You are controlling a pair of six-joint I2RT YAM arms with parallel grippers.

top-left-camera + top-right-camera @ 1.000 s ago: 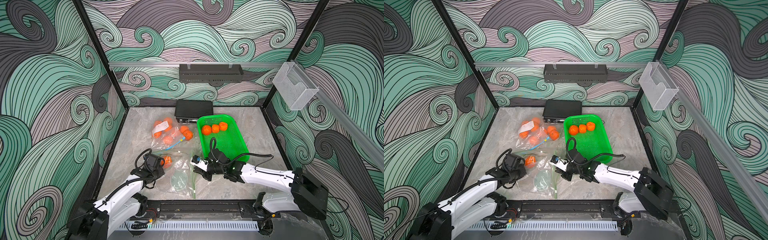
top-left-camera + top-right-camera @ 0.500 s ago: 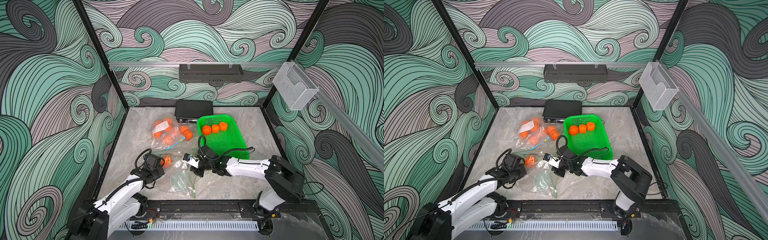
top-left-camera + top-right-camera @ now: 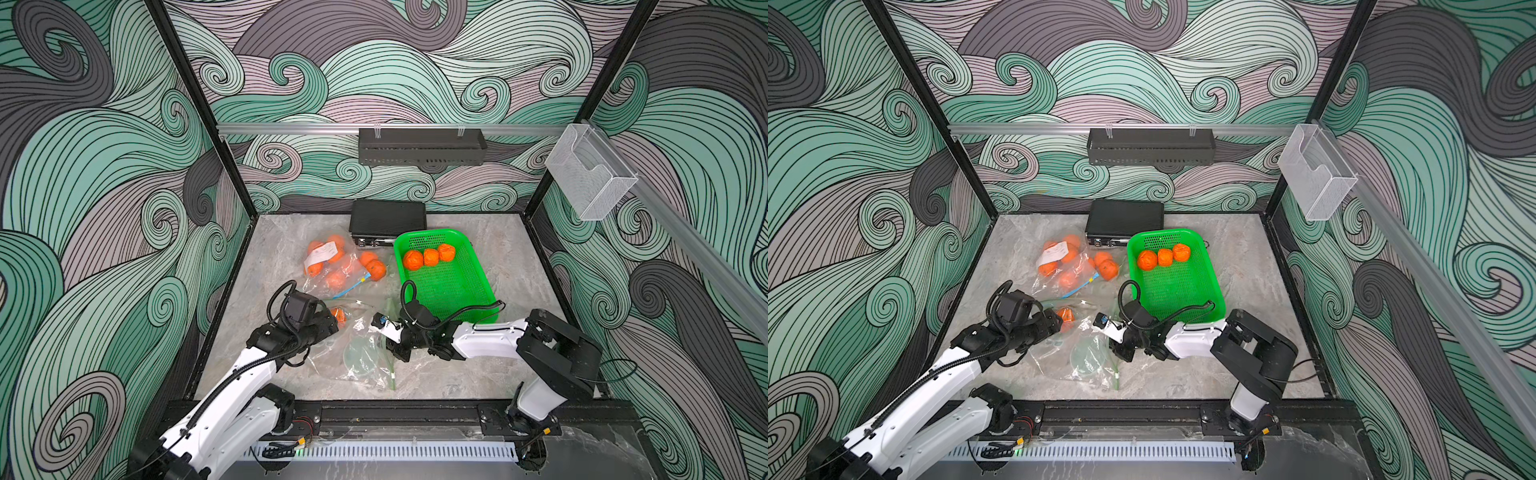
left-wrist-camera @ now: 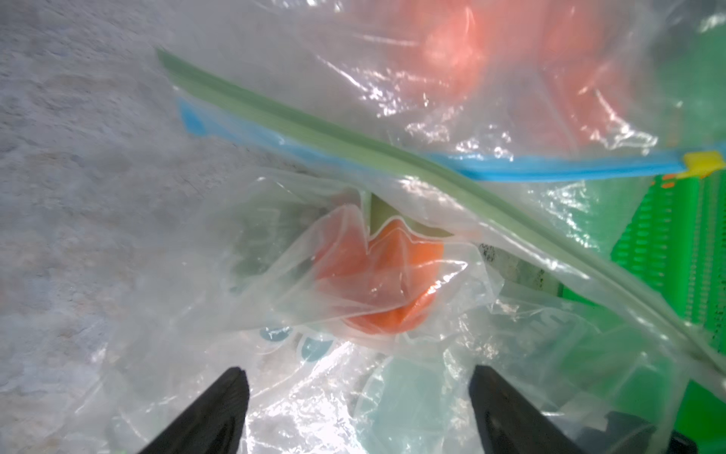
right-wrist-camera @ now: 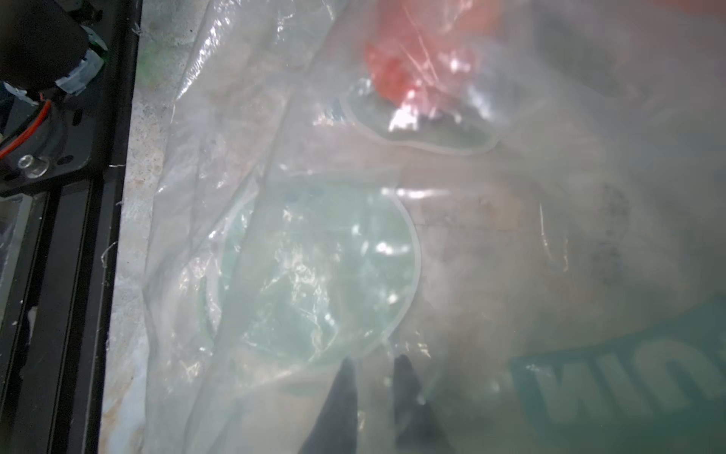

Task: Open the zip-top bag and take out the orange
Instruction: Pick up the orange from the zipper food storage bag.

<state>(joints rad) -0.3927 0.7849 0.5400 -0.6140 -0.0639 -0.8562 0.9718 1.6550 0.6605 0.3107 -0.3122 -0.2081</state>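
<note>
Left wrist view: my left gripper (image 4: 355,379) gapes wide toward the round orange fruit (image 4: 377,287); my right gripper (image 5: 373,365) hovers part open over the clear plastic zip-top bag (image 5: 275,220).

Left claw (image 4: 356,375) spread wide, empty; orange (image 4: 377,283) inside crumpled zip-top bag (image 4: 188,306) ahead.

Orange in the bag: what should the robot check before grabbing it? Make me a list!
1. The left gripper is open: ok.
2. The orange lies ahead of it: ok.
3. The orange is free of plastic: not ok, film covers it.
4. The zip-top bag has its mouth open: cannot tell.
5. The right gripper pinches the bag: not ok, it is still part open.
6. The green basket has room: ok.
</note>
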